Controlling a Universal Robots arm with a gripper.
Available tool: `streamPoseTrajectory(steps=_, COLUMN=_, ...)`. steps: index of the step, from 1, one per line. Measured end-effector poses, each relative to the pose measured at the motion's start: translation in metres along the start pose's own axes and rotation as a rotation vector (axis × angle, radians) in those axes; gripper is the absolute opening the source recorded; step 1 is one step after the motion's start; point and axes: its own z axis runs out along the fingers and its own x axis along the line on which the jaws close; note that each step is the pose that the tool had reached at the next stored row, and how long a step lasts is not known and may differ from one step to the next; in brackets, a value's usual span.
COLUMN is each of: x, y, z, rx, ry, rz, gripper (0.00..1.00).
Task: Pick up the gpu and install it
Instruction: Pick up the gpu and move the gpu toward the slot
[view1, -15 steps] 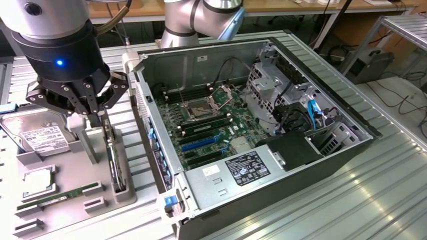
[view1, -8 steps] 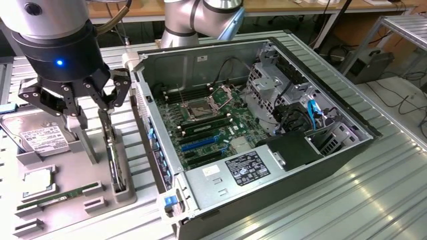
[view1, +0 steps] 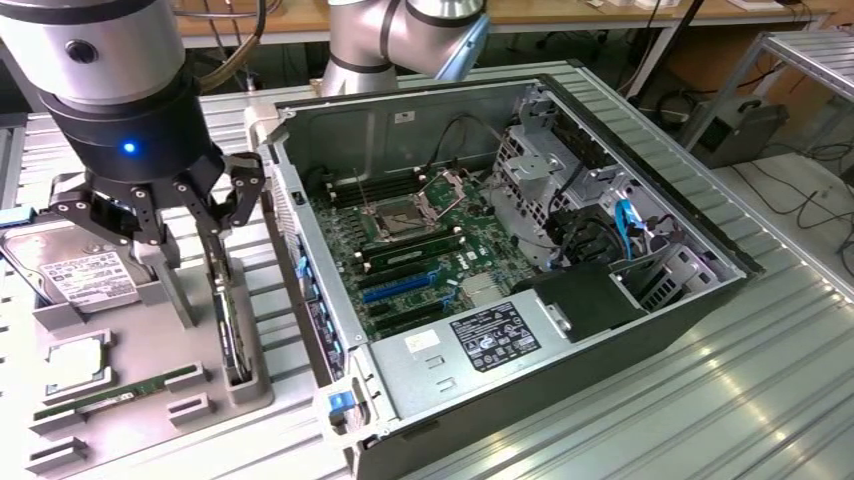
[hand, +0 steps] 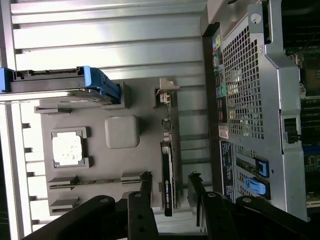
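The gpu (view1: 232, 335) (hand: 168, 172) is a thin dark card standing on its edge in a slot of the grey holder tray (view1: 147, 340) (hand: 100, 150), at the exterior view's left. My gripper (view1: 187, 235) (hand: 170, 184) hangs just above it and is open. In the wrist view one black finger (hand: 145, 186) stands on each side of the card with a gap, touching nothing. The open computer case (view1: 561, 110) lies beside the tray, with its green motherboard (view1: 427, 250) and blue card slots (view1: 400, 288) exposed.
On the tray also sit a silver hard drive (view1: 80, 278) (hand: 60, 82), a processor chip (view1: 78, 365) (hand: 67, 149) and a green RAM stick (view1: 120, 392). The case's perforated metal wall (hand: 245, 90) rises close beside the gpu. Ribbed metal table (view1: 694, 380) surrounds everything.
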Motion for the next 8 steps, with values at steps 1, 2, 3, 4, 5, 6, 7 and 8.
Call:
streamPoseTrajectory(steps=1, x=0.0, y=-0.0001, z=0.0025, rx=-0.0001, ry=-0.0002, rz=0.0, gripper=0.42)
streamPoseTrajectory(steps=2, x=0.0, y=-0.0002, z=0.0046, rx=0.0, ry=-0.0002, rz=0.0, gripper=0.42)
streamPoseTrajectory(steps=3, x=0.0, y=-0.0003, z=0.0065, rx=0.0, ry=-0.0003, rz=0.0, gripper=0.42)
streamPoseTrajectory(steps=4, x=0.0, y=-0.0003, z=0.0083, rx=0.0, ry=-0.0003, rz=0.0, gripper=0.42)
streamPoseTrajectory(steps=5, x=0.0, y=-0.0005, z=0.0106, rx=0.0, ry=-0.0003, rz=0.0, gripper=0.42)
streamPoseTrajectory(steps=6, x=0.0, y=-0.0006, z=0.0128, rx=0.0, ry=-0.0004, rz=0.0, gripper=0.42)
streamPoseTrajectory(steps=7, x=0.0, y=-0.0006, z=0.0146, rx=-0.0001, ry=-0.0004, rz=0.0, gripper=0.42)
streamPoseTrajectory(steps=8, x=0.0, y=-0.0007, z=0.0163, rx=-0.0001, ry=-0.0004, rz=0.0, gripper=0.42)
